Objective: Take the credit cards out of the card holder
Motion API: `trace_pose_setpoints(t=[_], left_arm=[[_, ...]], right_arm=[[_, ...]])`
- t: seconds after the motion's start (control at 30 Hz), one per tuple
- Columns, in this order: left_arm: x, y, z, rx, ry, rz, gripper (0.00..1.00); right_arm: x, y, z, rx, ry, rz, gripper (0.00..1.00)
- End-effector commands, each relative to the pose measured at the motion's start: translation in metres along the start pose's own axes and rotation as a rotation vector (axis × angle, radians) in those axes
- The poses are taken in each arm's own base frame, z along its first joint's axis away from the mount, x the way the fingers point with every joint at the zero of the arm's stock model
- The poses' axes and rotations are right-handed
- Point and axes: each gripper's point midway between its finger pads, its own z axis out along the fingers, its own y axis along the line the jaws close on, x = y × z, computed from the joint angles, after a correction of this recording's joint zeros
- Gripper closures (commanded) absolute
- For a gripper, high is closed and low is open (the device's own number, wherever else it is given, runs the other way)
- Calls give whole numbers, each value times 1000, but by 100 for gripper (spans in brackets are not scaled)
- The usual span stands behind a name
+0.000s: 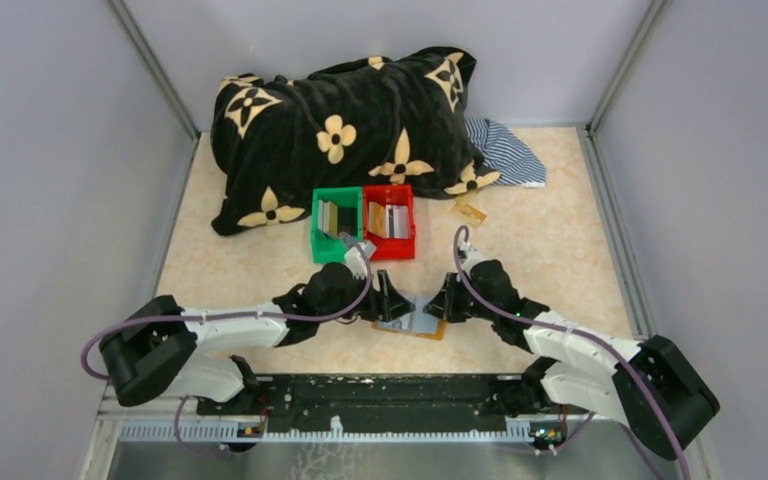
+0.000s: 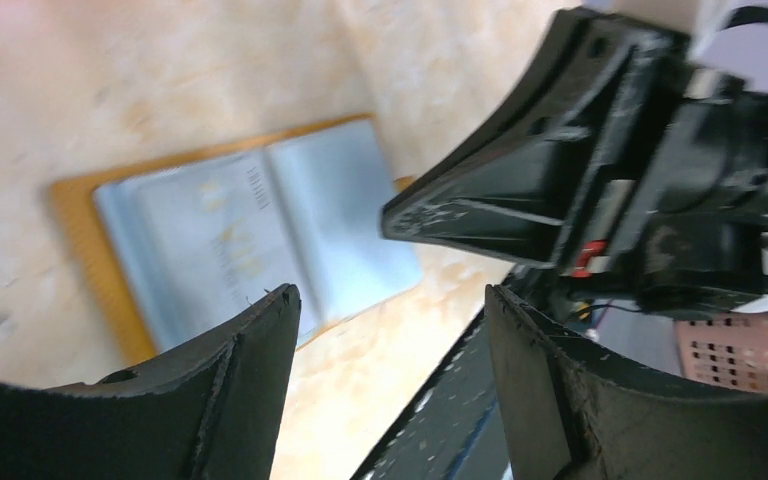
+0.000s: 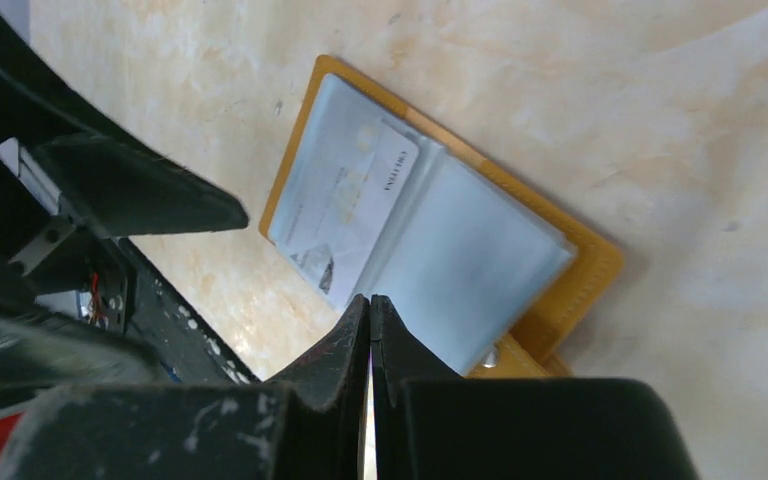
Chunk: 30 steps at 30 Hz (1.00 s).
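The card holder (image 3: 430, 240) looks like matt tan leather with glossy clear plastic sleeves. The surface (image 1: 560, 240) is smooth marbled beige, and the blanket (image 1: 360, 110) is plush cloth.

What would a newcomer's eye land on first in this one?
A big black blanket with cream flowers lies heaped at the back. Before it a green bin and a red bin sit side by side, cards standing in both. Nearest, the card holder lies open between the left gripper and the right gripper.

You have a tan card holder (image 1: 418, 322) with grey pockets, a green bin (image 1: 332, 253) and a red bin (image 1: 392, 250). The blanket (image 1: 340, 130) is black with cream flowers.
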Motion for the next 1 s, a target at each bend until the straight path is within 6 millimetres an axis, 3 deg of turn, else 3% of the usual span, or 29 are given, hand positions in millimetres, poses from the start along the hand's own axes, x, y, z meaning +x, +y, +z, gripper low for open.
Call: trace_pose_setpoints(t=[0.0,0.13,0.3,0.53,0.83,0.97], left_arm=[[3,37,-14,-127,-21,-1,26],[0,66,-30,-198,-26,-4,26],[-3,76,-36,-219,-26,13,26],[10,66,-22,-146,49,-20,26],[-11,40,-14,-75,25,-8,27],[-8,38,-9,-62,48,-8,27]], right_arm=[[-20,40,14,-105,-40,-53,94],[-13,43,26,-111,-10,-52,76],[-8,36,34,-97,6,-50,62],[3,31,44,-108,38,-32,62],[10,18,44,-61,48,-32,62],[12,15,45,-56,54,-33,62]])
